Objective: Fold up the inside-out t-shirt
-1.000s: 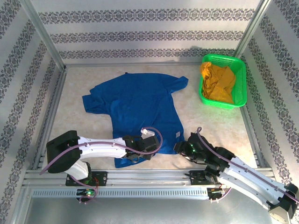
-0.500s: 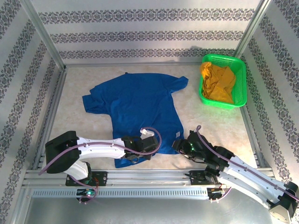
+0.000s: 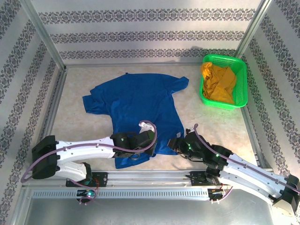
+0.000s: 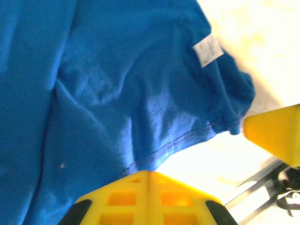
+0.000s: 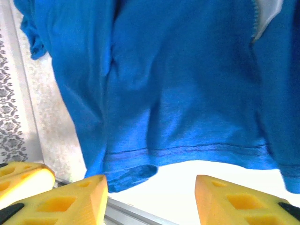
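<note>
Since a second ago the left pincer (image 4: 149, 174) has closed, its fingers now pressed together on nothing, raised above the near hem of the royal-blue t-shirt (image 3: 136, 103), and that arm's elbow has swung left. Beside it, the right pincer (image 5: 151, 183) has crept forward to the hem's right corner, fingers apart, gripping nothing. Beyond them the shirt lies spread on the desk (image 3: 215, 126), left of a green basket (image 3: 241, 65) holding a mustard garment (image 3: 218, 84).

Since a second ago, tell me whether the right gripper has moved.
Yes. The right gripper has crept left, away from the near rail, toward the t-shirt hem.
</note>
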`<action>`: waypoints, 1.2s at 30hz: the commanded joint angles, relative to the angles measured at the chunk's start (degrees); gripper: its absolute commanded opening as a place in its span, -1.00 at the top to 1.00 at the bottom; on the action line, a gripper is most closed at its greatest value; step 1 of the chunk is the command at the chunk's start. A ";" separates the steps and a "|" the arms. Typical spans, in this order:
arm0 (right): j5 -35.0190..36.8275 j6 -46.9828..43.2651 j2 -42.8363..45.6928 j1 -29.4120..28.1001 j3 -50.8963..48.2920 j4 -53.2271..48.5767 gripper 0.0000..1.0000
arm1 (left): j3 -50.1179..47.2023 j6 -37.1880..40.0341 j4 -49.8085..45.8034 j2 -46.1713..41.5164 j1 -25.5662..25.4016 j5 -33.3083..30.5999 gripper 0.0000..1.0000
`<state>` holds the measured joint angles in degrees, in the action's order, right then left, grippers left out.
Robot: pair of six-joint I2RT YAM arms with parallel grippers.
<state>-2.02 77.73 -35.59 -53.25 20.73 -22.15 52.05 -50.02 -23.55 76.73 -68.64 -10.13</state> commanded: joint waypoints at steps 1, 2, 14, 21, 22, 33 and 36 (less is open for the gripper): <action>2.52 4.39 -1.59 -1.76 1.55 6.29 -0.16 | -0.48 -2.13 -1.87 -3.38 -0.79 -3.35 1.00; 3.13 5.84 -2.14 -2.35 1.74 7.54 -0.21 | -0.79 -2.64 -1.61 -4.32 -0.79 -4.15 1.00; 12.16 12.06 -4.54 -6.74 2.06 5.98 -0.38 | -4.88 -5.01 1.91 -0.74 -0.08 0.71 0.06; 13.81 12.68 -0.02 -6.80 -0.69 0.63 -0.35 | -1.30 -4.87 0.94 8.98 -0.07 4.53 0.04; 13.70 12.79 0.67 -6.77 -0.69 0.35 -0.35 | -1.10 -4.92 1.09 9.67 -0.09 4.66 0.09; 12.98 12.24 4.64 -6.77 -3.42 -1.14 -0.32 | -0.48 -5.75 0.51 10.19 -0.09 3.07 1.00; 11.47 11.81 3.75 -6.77 -3.25 1.18 -0.32 | 1.04 -5.24 -1.27 8.37 -0.09 2.15 1.00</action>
<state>10.04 89.89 -31.51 -59.51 18.24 -22.48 50.48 -55.35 -22.87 87.35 -68.62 -6.26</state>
